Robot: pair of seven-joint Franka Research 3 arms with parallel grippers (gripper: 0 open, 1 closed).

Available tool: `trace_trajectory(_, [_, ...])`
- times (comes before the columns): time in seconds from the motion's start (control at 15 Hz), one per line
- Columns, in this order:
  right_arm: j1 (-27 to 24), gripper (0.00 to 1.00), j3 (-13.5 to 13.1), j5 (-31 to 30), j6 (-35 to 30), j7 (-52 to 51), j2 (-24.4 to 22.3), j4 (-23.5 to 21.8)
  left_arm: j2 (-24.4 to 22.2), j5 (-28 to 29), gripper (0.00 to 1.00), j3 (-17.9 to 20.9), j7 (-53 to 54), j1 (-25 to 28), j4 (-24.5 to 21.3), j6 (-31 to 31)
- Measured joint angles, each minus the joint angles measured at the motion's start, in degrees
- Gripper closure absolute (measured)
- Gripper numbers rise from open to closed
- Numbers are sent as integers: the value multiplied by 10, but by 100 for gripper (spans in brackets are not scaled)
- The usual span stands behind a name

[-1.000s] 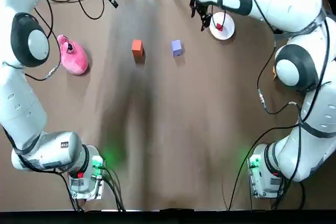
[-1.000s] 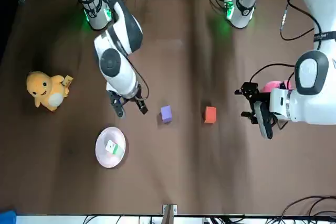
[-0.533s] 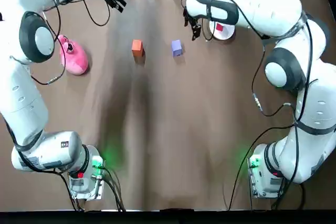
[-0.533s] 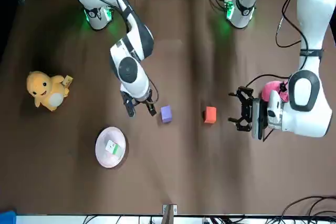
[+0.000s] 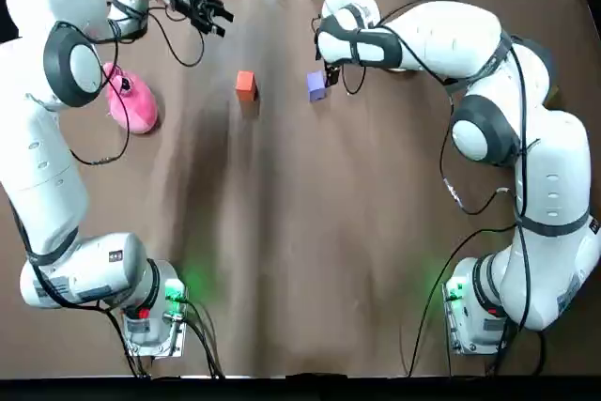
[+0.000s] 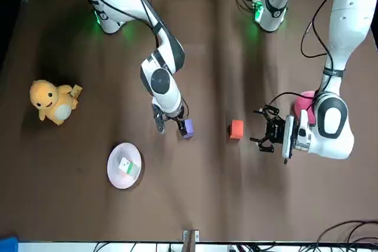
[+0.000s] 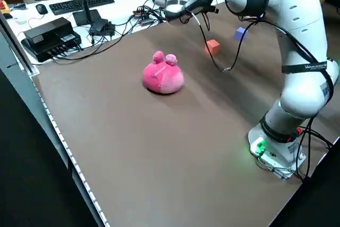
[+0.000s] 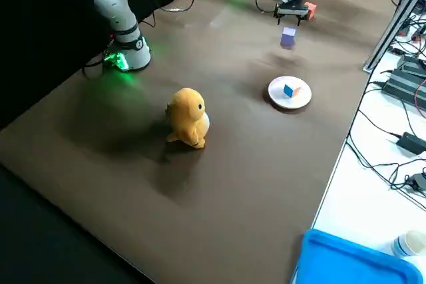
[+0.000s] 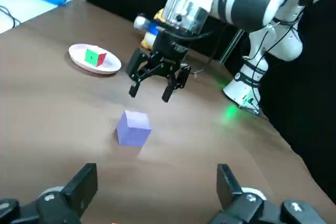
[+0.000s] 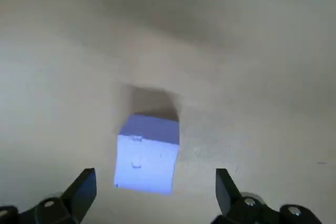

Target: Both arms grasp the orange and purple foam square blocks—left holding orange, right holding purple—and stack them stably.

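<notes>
The orange block (image 6: 236, 128) and purple block (image 6: 187, 128) are left unmoved, apart on the table (image 6: 236, 193). The right tool (image 6: 170, 126), spread wide, is now seen just beside the purple block, no longer by the plate (image 6: 114, 157). The left tool (image 6: 261, 136), also spread, is now held nearer the orange block.

1. A pink plush toy (image 5: 131, 105) sits on the brown table (image 5: 310, 232), toward the robot's left side.
2. A yellow plush toy (image 6: 52, 102) stands upright at the right side.
3. Near it, a white plate (image 6: 114, 173) holds a small multicoloured cube (image 6: 125, 166), possibly a puzzle cube.
4. On a white desk past the table's far edge lie a keyboard (image 7: 85, 3), a mouse (image 7: 41, 8) and a black box (image 7: 50, 33).
5. A blue bin (image 8: 353, 257) rests there too.
</notes>
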Motion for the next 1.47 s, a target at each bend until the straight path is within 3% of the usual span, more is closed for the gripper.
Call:
trace_trajectory(0.6, [6,0,0,3,1,30,50,42,17,-132,0,-2,347,6,-131,64])
trace_trajectory(1.47, [22,4,-4,3,1,53,90,69,83,-137,0,-3,441,6,-133,71])
